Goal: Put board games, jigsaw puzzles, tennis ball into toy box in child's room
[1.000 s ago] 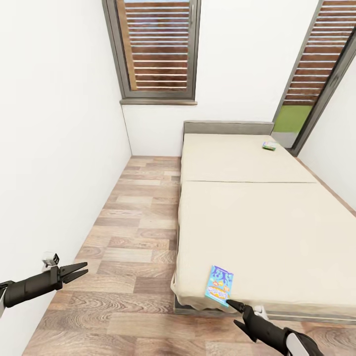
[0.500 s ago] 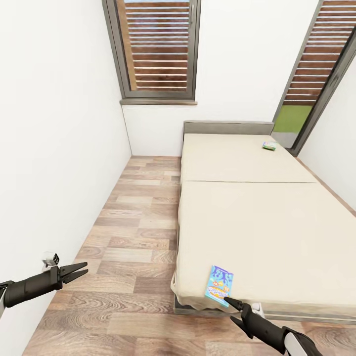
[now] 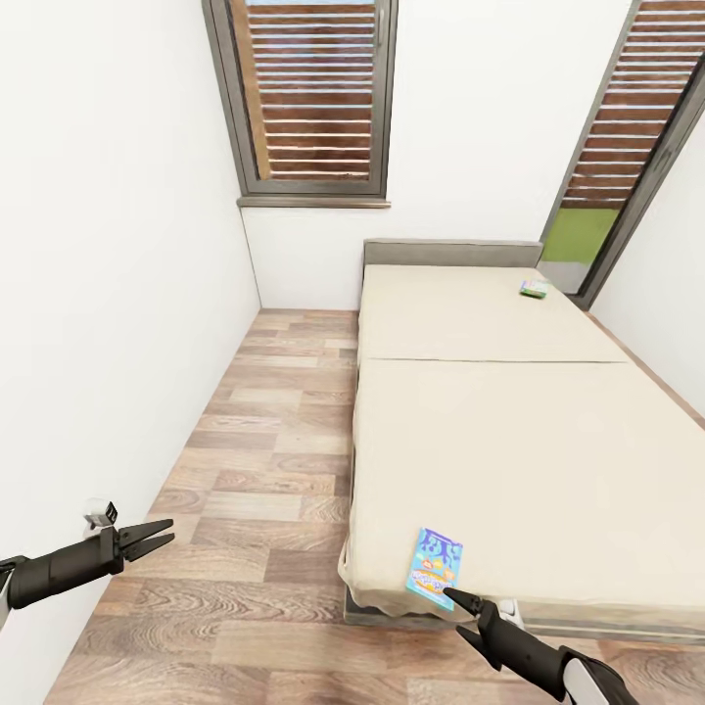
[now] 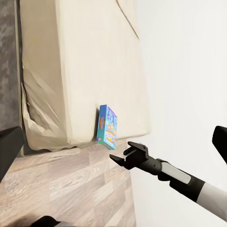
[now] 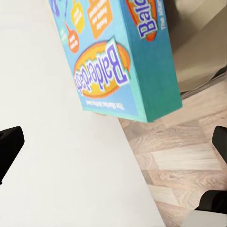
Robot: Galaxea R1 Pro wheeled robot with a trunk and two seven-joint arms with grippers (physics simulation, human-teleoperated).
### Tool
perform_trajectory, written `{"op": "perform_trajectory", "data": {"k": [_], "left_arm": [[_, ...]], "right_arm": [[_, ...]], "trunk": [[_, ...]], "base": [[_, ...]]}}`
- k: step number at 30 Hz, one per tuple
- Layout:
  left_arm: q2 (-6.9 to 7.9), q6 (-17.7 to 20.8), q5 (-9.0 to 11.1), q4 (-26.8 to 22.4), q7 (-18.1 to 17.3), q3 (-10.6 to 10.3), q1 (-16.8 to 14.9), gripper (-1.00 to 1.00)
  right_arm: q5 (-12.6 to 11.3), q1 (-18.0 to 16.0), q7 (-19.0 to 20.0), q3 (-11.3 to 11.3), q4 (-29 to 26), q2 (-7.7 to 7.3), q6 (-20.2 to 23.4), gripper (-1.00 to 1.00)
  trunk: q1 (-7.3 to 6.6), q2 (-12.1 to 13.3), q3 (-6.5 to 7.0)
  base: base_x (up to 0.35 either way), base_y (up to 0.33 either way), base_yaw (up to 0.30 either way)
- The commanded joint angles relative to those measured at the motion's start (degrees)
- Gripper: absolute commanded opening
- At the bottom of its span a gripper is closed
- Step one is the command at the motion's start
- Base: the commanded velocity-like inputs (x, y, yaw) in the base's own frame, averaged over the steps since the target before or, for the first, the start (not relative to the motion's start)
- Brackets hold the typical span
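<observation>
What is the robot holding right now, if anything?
Nothing. The right gripper is open just short of the blue board game on the bed; the left gripper is open and empty.

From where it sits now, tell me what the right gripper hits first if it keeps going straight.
Most likely the blue board game at the bed's near corner: the open right gripper points straight at its lower end, apparently just short of touching.

Blue cartoon board game [image 3: 435, 567] flat at bed [image 3: 548, 431] foot corner, green-white board game [image 3: 535, 288] near headboard
</observation>
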Motion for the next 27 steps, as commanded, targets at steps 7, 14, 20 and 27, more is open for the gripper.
{"op": "perform_trajectory", "data": {"k": [7,14,20,27], "left_arm": [[0.01,0.6,0.0,0.0,-0.2,0.0,0.0,1.00],[0.02,0.6,0.0,0.0,-0.2,0.0,0.0,1.00],[0.06,0.6,0.0,0.0,-0.3,0.0,0.0,1.00],[0.13,0.9,0.2,0.0,-0.5,-0.1,0.0,1.00]], "right_arm": [[-0.1,0.0,0.1,-0.2,0.0,-0.03,0.3,1.00],[-0.1,0.0,0.1,-0.2,0.0,-0.08,0.3,1.00],[-0.1,0.0,0.1,-0.2,0.0,-0.17,0.3,1.00],[-0.1,0.0,0.1,-0.2,0.0,-0.25,0.4,1.00]], "trunk": [[0.00,0.0,-0.04],[0.00,0.0,-0.04],[0.00,0.0,-0.04],[0.00,0.0,-0.04]], "base": [[0.016,0.000,0.000],[0.003,0.000,0.000],[0.000,0.000,0.000],[0.000,0.000,0.000]]}}
